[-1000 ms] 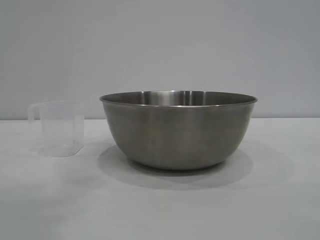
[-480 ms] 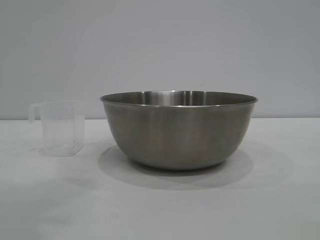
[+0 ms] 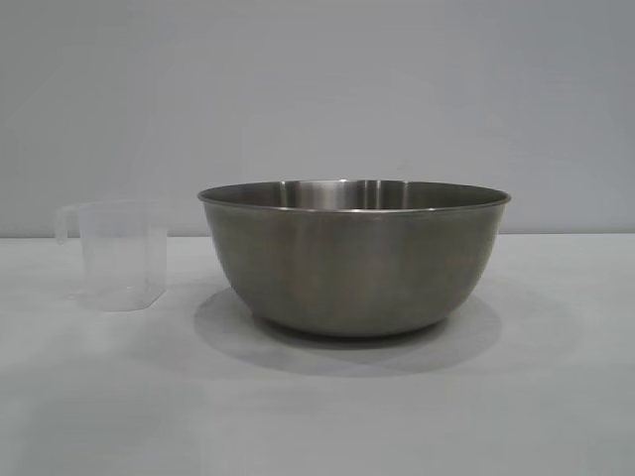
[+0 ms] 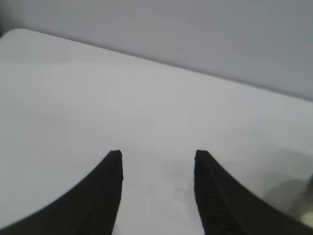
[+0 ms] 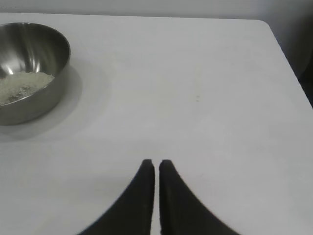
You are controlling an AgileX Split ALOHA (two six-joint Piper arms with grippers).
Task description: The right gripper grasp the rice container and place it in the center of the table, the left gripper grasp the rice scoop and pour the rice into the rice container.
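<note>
**Rice in the bowl, both grippers empty**

Now the rice container point(image 3: 354, 258) stands on the table point(image 3: 317, 407), with the rice scoop point(image 3: 114, 256) upright just beside it, apart. The rice point(image 5: 22, 85) lies inside the container, well off to one side of the right gripper point(image 5: 157, 166), whose jaws are pressed together. The left gripper point(image 4: 157, 161) has its jaws apart with only bare tabletop between them.
</note>
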